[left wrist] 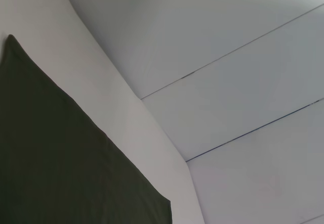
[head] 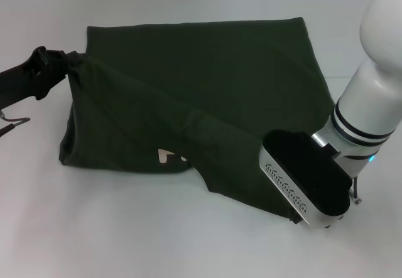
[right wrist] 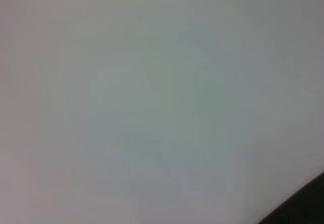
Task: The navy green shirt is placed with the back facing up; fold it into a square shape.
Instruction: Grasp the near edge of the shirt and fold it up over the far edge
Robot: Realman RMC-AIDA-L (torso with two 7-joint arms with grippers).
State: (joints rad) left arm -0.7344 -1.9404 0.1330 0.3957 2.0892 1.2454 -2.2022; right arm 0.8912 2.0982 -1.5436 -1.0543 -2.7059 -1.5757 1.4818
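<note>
On the white table (head: 125,228), left gripper (head: 63,61) pinches the navy green shirt (head: 207,71); right gripper's state unclear.

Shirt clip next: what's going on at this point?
A two-armed robot is folding a dark green shirt on a white table. The left tool grips a bunched edge on the shirt's left side. The right tool is at the near right corner. One layer lies diagonally across the shirt, exposing some cream lettering.
</note>
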